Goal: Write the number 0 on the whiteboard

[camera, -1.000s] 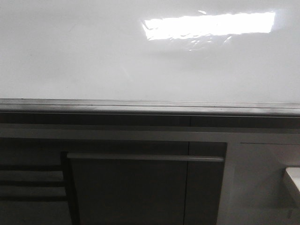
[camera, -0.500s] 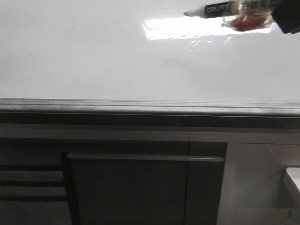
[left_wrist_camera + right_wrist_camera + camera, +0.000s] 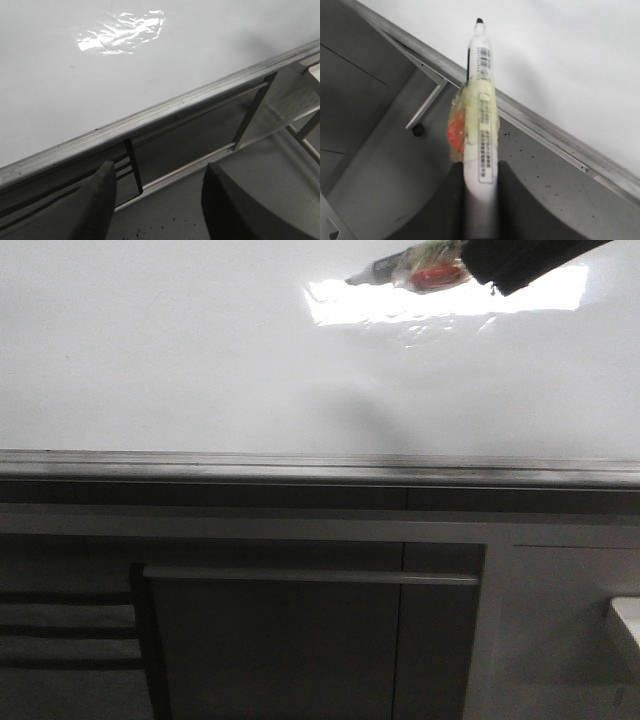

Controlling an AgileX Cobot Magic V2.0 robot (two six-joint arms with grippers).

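The whiteboard fills the upper half of the front view, glossy white with a bright glare patch, and no number 0 is in view on it. My right gripper reaches in from the top right, shut on a white marker wrapped with yellowish tape and an orange piece. The marker's dark tip points left over the board; I cannot tell whether it touches. In the right wrist view the marker sticks out from the right gripper toward the whiteboard. My left gripper stands part open, higher than the whiteboard and off its near edge, holding nothing.
A grey metal edge strip runs along the board's lower side. Under it is an open metal table frame with a long crossbar. A white object juts in at the right edge. A speckled grey floor lies below the left gripper.
The right gripper with the marker came into the front view from the top right, then moved left, and the marker tip dipped down toward the board. A faint shadow now lies on the board.
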